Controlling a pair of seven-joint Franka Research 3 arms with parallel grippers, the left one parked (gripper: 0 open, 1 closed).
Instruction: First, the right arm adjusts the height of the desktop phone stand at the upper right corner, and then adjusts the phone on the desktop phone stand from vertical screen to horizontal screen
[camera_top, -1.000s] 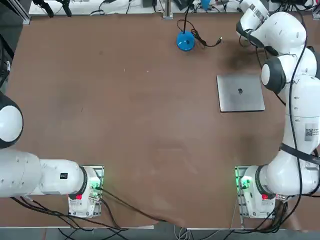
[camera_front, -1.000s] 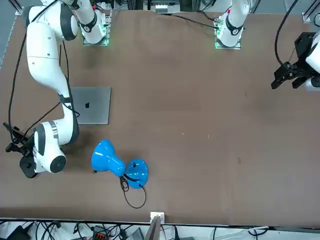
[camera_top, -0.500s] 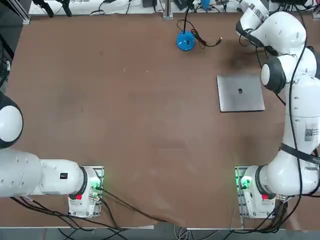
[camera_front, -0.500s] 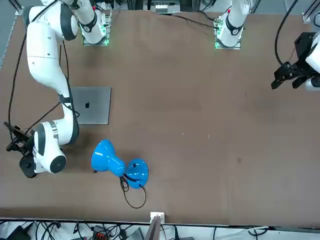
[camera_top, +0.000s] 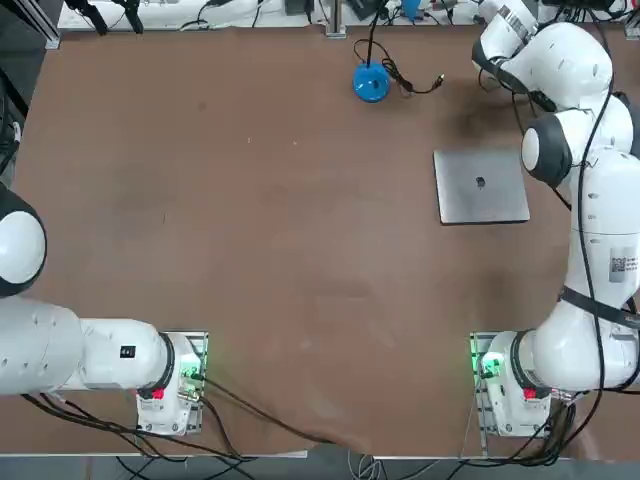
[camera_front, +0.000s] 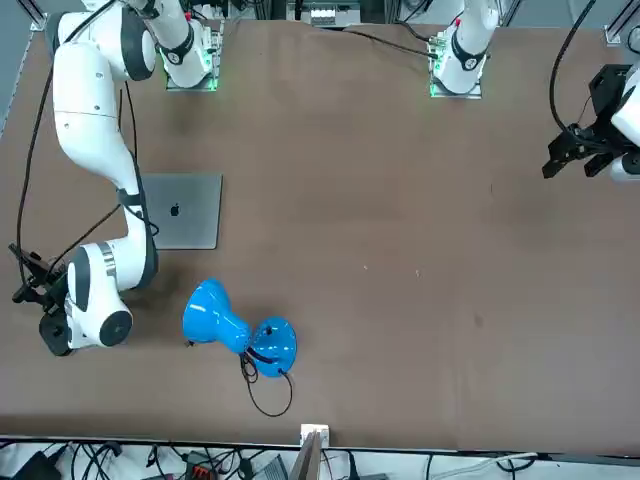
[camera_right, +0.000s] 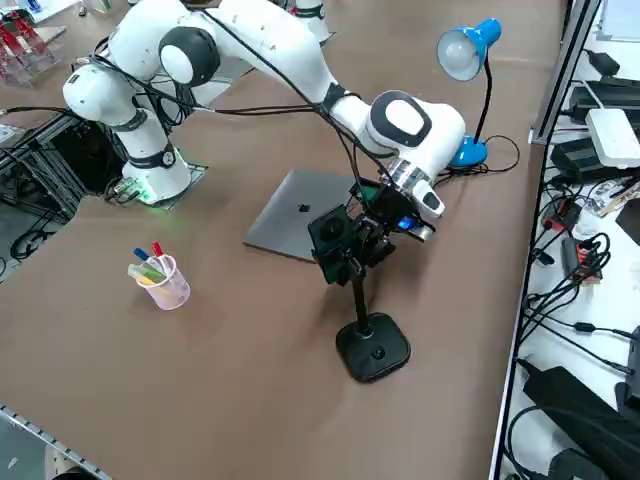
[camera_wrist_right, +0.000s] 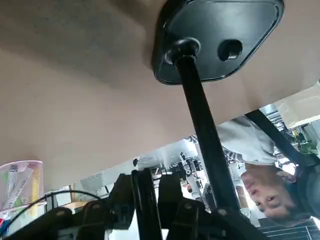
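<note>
My right gripper (camera_right: 352, 250) hangs low over the brown table (camera_right: 240, 350) near its far right corner, right at the top of the small black desktop phone stand (camera_right: 368, 335) with its rounded base and thin slanted pole. My fingers seem drawn together around the clamp end of that pole, though dark parts crowd there and I cannot make out the phone itself. Just beside lies a flat silver-grey laptop (camera_right: 300, 222); beyond it stands a blue desk lamp (camera_right: 468, 50).
</note>
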